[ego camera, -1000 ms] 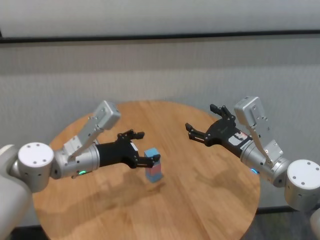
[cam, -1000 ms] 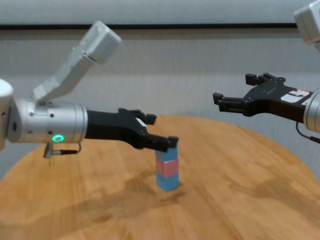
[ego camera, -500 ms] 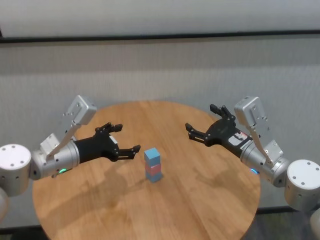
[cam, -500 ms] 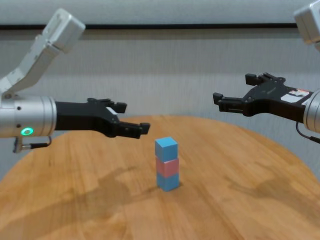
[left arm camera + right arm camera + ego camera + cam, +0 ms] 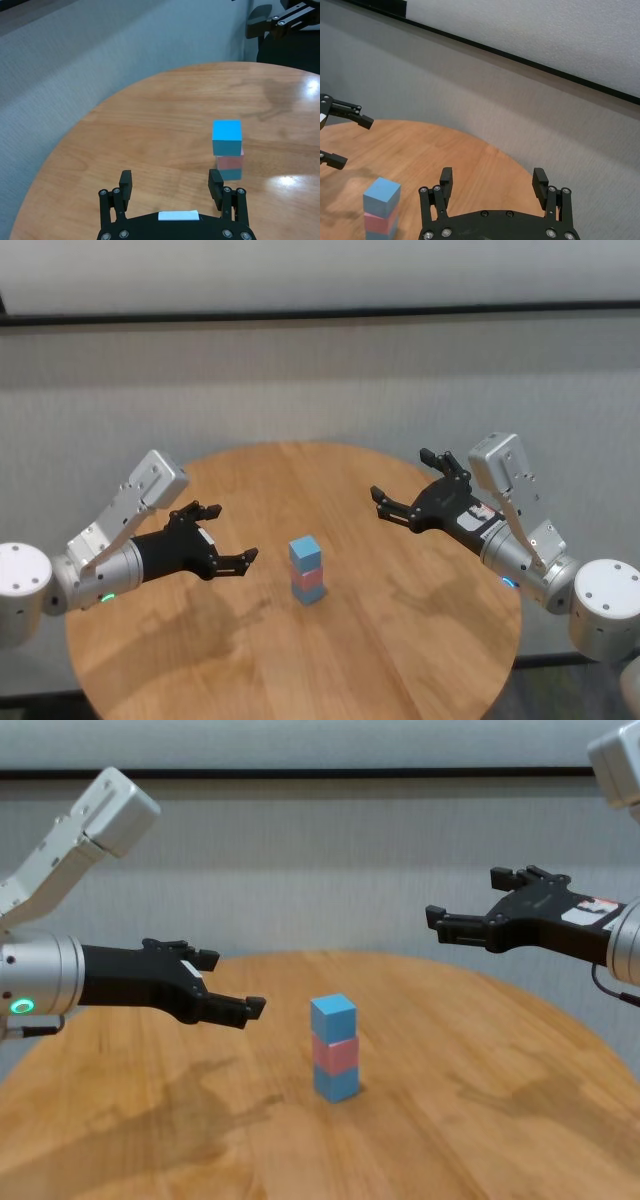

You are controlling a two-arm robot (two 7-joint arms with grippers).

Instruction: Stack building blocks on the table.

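The building blocks are standing as one upright stack on the table, blue on pink on blue. The left gripper is hovering left of the stack, spread wide and gripping nothing, fingertips apart from it. The right gripper is hanging well right of the stack, equally wide and empty.

Silver cylindrical forearms with one green and one blue status light, white boxy wrist modules on angled brackets, left gripper and right gripper matte black with notched fingers, round screws, white label strip, rounded grey-white shoulder joints
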